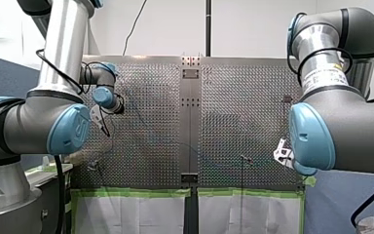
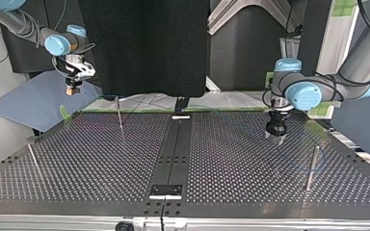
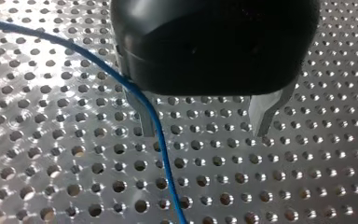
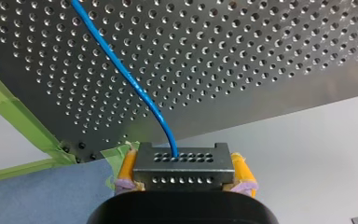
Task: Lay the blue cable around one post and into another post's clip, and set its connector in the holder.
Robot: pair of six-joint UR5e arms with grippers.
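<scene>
The connector (image 4: 182,175) of the blue cable (image 4: 135,88) is clamped between the pads of my right gripper (image 4: 184,163). My left gripper (image 3: 204,127) is held wide open and empty over the perforated table (image 3: 307,177).

Thin posts (image 2: 311,167) near table (image 2: 221,154) edges, blue cable (image 3: 161,140) against left pincer (image 3: 204,133)

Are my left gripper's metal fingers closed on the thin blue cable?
No: the metal fingers of my left gripper stand wide apart, and the thin blue cable only passes beside one of them.
</scene>
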